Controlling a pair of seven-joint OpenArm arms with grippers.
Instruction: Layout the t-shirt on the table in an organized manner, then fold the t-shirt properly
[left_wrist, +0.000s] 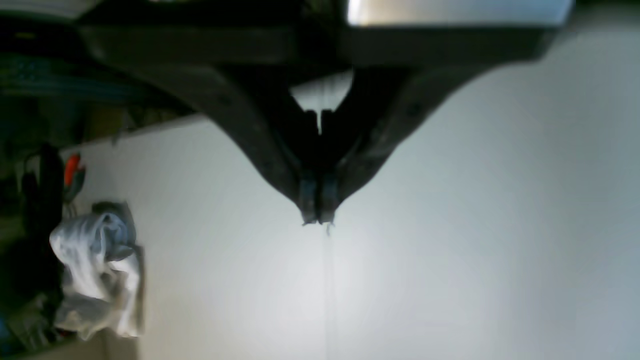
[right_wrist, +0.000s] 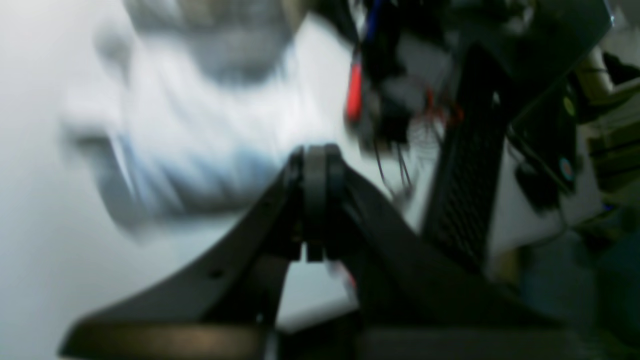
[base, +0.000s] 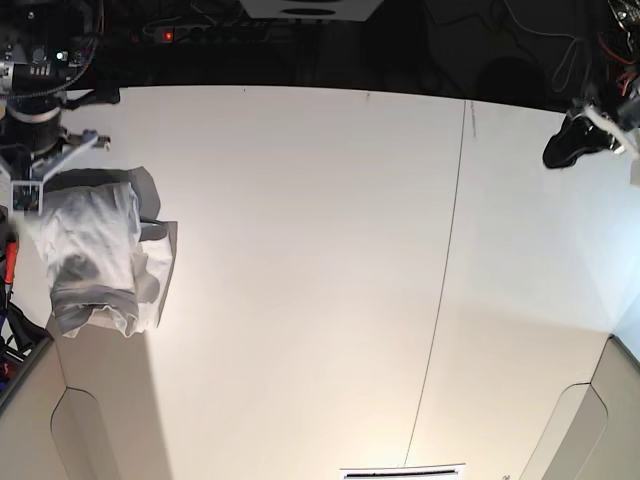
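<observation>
Bench: wide off-white bench (base: 300, 250), dark seam.
T-shirt: the t-shirt (base: 98, 250) bunched at far left edge.
Pincers: right pincer (right_wrist: 315, 150) and left pincer (left_wrist: 316, 220) both closed, empty.
Risk: a grab at the heap may drag it overboard.

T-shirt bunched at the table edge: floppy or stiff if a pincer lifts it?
Probably floppy: the t-shirt lies crumpled in soft folds on the table. Lifted at one point it would likely sag and unfurl unevenly. It looks light, so a push would likely drag and bunch it rather than slide it whole.
</observation>
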